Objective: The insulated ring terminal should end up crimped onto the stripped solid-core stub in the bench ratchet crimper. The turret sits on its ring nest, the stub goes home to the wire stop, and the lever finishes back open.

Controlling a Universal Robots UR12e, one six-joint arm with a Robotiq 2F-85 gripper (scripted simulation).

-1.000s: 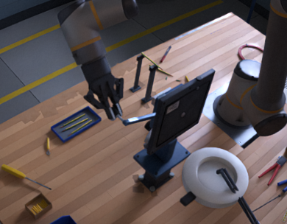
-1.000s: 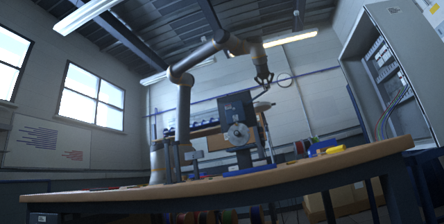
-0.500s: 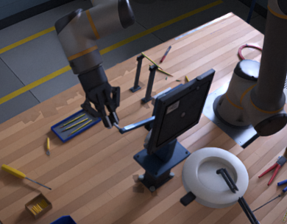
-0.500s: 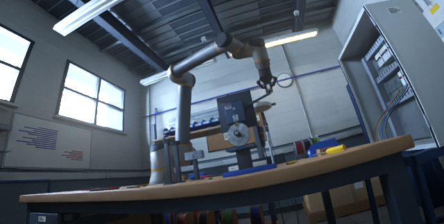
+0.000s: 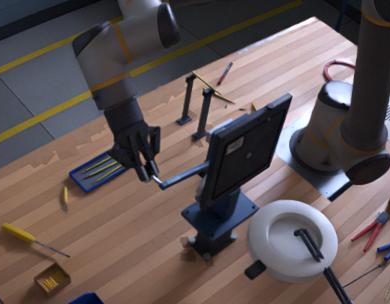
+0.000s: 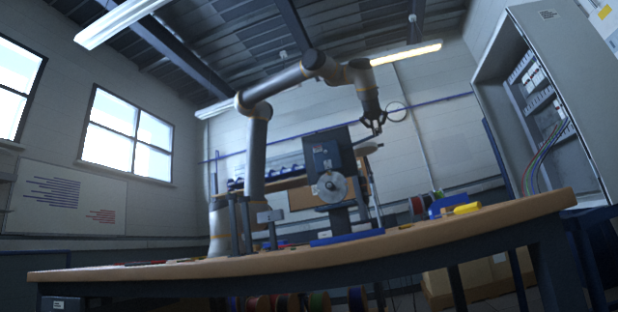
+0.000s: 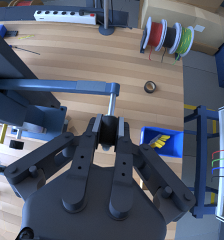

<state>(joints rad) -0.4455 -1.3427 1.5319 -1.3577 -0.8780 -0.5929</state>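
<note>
The blue lever [image 5: 184, 175] [image 7: 57, 86] sticks out sideways from the bench crimper [image 5: 237, 155] [image 6: 332, 177] at mid-bench. At the lever's free end my gripper [image 5: 148, 174] [image 6: 375, 130] [image 7: 108, 125] is closed on its black knob [image 7: 107, 130], well above the bench top. The crimper's dark body stands on a blue base [image 5: 219, 215]. Its round turret disc [image 6: 331, 187] faces the second side camera. The ring terminal and the stub are too small to tell apart here.
The robot's grey base [image 5: 337, 130] stands right of the crimper. A white round lamp head is held up above the bench in front of it. A blue tray of yellow pieces [image 5: 98, 170] lies below my gripper. Two dark posts [image 5: 197, 107] stand behind the lever. Wire spools [image 7: 168, 35] sit at the bench edge.
</note>
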